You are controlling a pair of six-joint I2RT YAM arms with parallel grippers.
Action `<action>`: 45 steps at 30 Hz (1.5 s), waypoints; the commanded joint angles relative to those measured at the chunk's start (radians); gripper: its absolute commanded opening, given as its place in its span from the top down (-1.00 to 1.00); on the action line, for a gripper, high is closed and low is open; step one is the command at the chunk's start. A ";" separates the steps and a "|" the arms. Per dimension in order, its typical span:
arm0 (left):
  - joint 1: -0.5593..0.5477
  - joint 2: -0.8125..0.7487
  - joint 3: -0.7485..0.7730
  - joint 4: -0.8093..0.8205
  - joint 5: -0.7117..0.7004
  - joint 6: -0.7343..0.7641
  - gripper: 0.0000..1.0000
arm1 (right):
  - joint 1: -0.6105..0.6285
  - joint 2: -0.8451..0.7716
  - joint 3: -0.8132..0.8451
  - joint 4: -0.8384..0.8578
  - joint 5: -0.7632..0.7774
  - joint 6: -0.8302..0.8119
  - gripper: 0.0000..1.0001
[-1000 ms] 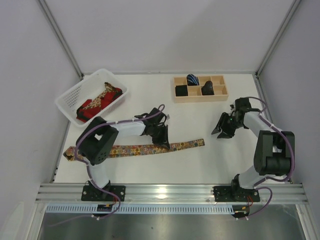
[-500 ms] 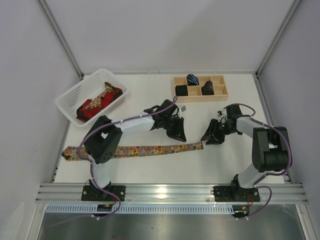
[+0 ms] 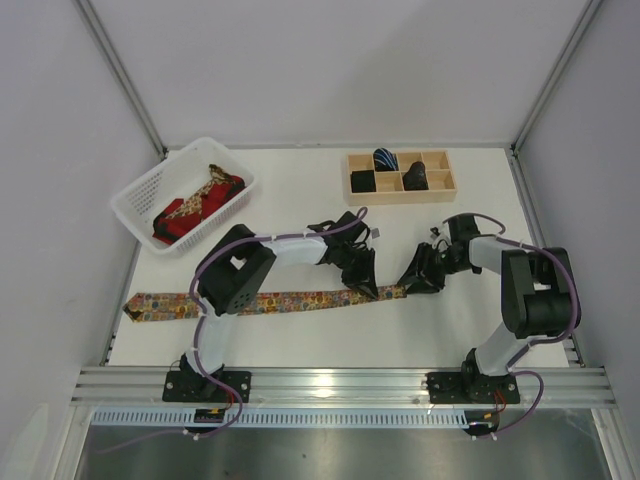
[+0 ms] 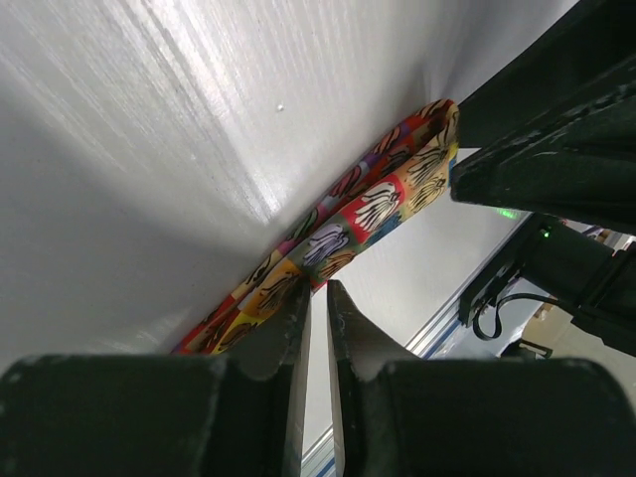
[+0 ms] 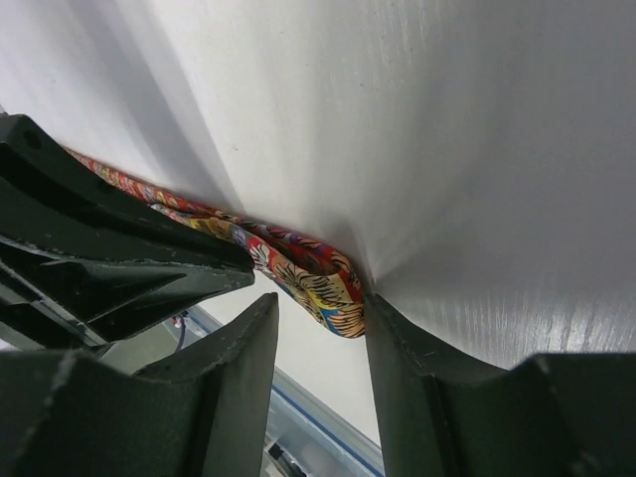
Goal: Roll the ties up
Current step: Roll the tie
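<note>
Nearest you, the floral tie [image 3: 290, 299] lies flat on the desk [image 3: 300, 215]. It's stretched L-R across the front, one end near the desk's L edge, the other approx mid-desk. Both claws meet at that mid-desk end.

L claw [image 3: 366, 287] is down on the tie just short of its tip. In its wrist cam the fingers [image 4: 283, 333] are almost closed, w/ only a thin slit btw them. The tips are against the tie's edge; you can't tell if any fabric is nipped.

R claw [image 3: 408, 284] sits just beside it, at the very tip of the tie. In its wrist cam the fingers [image 5: 238, 368] are spread apart and hold nothing. The tie's end lies btw them, curled up a bit off the desk and close to the finger on the right of that view. L claw's dark body fills the left of that view, right up against the tie.

Farther back on the L is a white basket [image 3: 133, 197] w/ a red tie [image 3: 175, 222] and a gold paisley tie [image 3: 196, 204] bundled inside.

Far R is a wooden tray [image 3: 400, 198] w/ compartments. It has a blue-striped roll [image 3: 386, 160] in a back compartment and black rolls [image 3: 362, 181] in two others.
</note>
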 commanded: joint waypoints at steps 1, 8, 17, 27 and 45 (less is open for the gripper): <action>0.000 0.003 0.042 -0.001 0.011 0.001 0.67 | 0.009 0.018 0.002 0.025 -0.020 -0.011 0.09; 0.002 0.010 0.020 0.014 0.023 -0.005 0.68 | 0.023 0.029 0.008 0.031 -0.031 -0.019 0.28; 0.002 0.004 0.002 0.019 0.020 0.004 0.69 | 0.019 -0.021 0.016 -0.075 0.141 -0.046 0.01; 0.012 0.004 -0.032 0.025 0.015 0.009 0.74 | 0.025 0.060 0.000 0.013 0.046 -0.055 0.18; 0.014 0.010 -0.038 0.031 0.000 0.012 0.99 | 0.061 -0.087 0.069 -0.085 0.049 -0.034 1.00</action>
